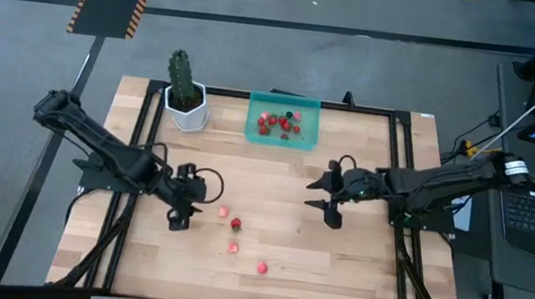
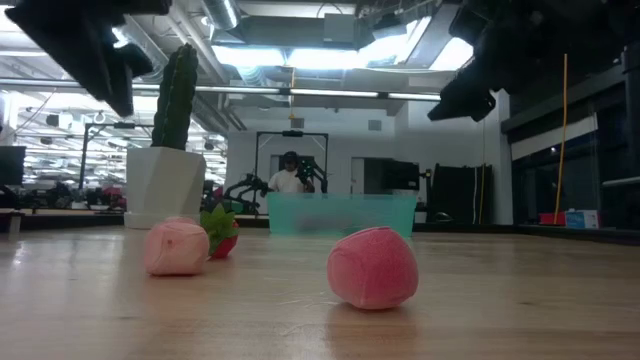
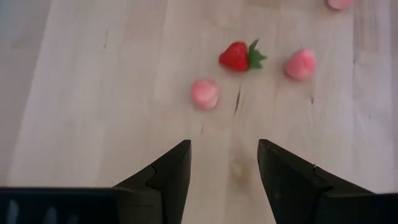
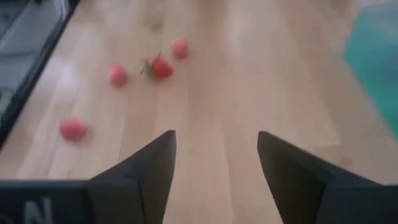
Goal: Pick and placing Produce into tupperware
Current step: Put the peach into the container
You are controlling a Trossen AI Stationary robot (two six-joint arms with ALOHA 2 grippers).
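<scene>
With most produce already gathered in the tupperware at the far edge of the bench, four pieces are left loose mid-bench, towards which the left tool and right tool are held wide and empty.

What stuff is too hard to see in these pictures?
- Berries inside the tupperware: high view, too small to count; low view, blurred behind its cloudy wall.
- Left claw and right claw: low view, upper parts cut off by the top edge.
- Person in the room: low view, too far.
</scene>
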